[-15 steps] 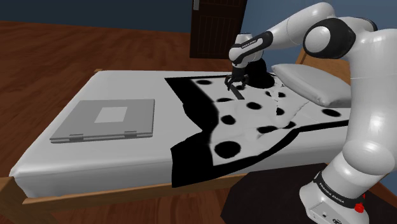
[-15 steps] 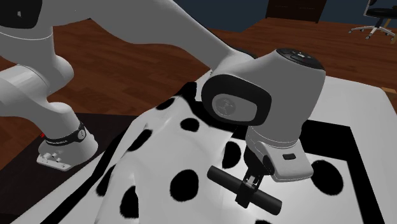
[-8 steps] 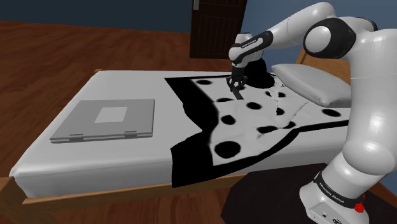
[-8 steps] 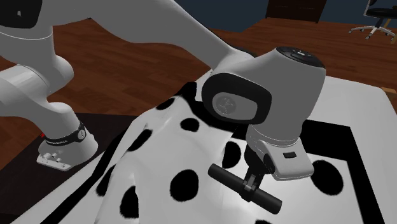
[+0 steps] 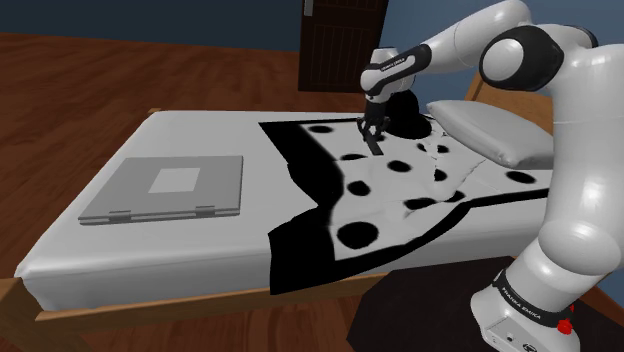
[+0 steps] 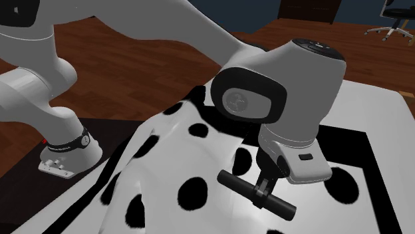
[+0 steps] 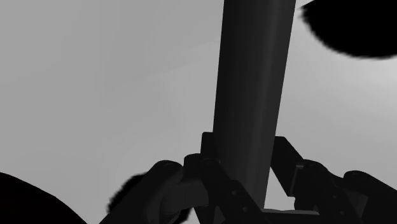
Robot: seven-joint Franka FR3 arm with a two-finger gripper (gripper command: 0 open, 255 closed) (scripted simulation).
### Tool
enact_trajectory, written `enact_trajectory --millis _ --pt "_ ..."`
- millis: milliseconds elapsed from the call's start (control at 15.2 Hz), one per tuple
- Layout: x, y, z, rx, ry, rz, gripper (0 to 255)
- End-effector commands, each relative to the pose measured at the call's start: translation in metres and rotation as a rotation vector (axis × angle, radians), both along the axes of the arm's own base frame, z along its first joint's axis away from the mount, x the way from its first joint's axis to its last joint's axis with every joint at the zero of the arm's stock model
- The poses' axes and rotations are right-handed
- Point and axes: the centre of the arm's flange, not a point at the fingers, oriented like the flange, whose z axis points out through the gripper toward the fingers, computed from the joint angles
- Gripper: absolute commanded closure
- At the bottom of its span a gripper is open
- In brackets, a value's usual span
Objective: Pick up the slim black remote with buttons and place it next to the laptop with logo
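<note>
While the hand [image 6: 265, 193] clamps the remote [image 6: 234, 181], a spotted blanket [image 5: 395, 192] lies toward the laptop [image 5: 165, 187].

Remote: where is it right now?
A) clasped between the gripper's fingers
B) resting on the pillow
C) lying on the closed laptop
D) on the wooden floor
A: the gripper is shut on the middle of the remote, over the spotted blanket and well away from the laptop.

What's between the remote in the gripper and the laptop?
From the remote to the laptop in the shoulder view: the black-edged spotted blanket, then bare white mattress.
</note>
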Motion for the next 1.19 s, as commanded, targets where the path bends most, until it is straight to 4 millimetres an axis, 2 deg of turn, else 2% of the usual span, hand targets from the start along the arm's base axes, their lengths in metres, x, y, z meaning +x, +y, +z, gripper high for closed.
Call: enact_trajectory --millis 0,1056,1122 --pt "0.000 -0.001 0.011 0.000 0.000 0.000 255" --pt "0.000 -0.001 0.091 0.000 0.000 0.000 255" --pt "-0.004 0.012 0.091 0.000 0.000 0.000 255"
